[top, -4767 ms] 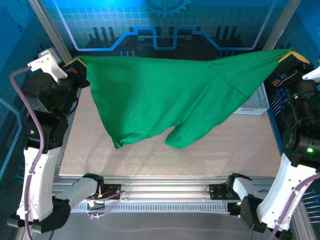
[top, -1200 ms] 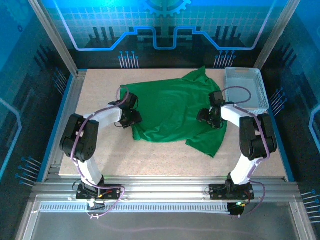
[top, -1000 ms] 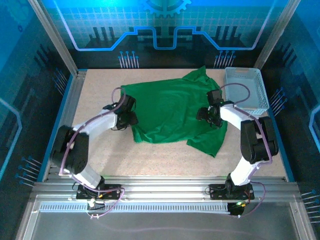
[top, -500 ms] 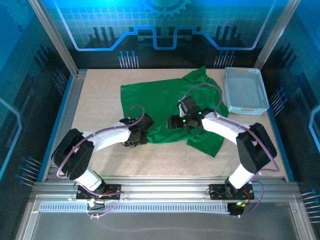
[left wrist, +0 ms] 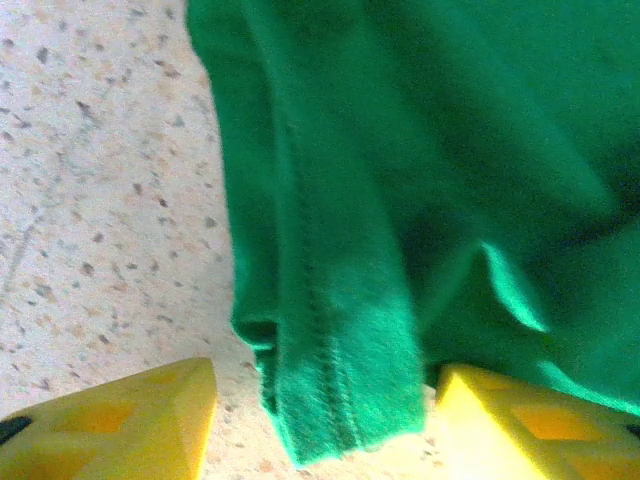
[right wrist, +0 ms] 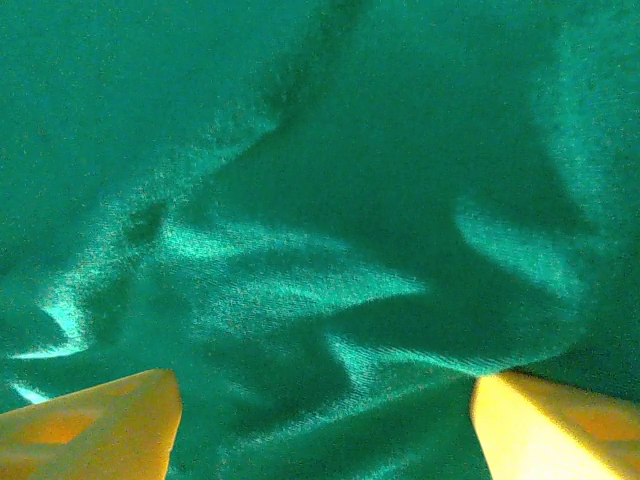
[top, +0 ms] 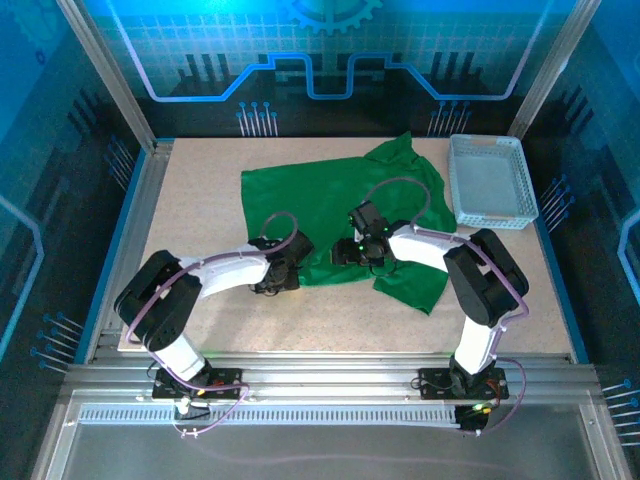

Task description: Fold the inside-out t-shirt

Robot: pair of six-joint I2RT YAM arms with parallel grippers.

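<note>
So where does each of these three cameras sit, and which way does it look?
Top external: above and behind the arms, looking down on the table, t-shirt and basket; left arm and right arm show.
Left wrist: on the left wrist, looking down at the t-shirt's hem; the left gripper shows.
Right wrist: on the right wrist, close over wrinkled t-shirt; the right gripper shows.
Shared: all three see the t-shirt.

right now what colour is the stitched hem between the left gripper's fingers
Plain bright green, like the whole t-shirt; the left wrist view shows it best.
</note>
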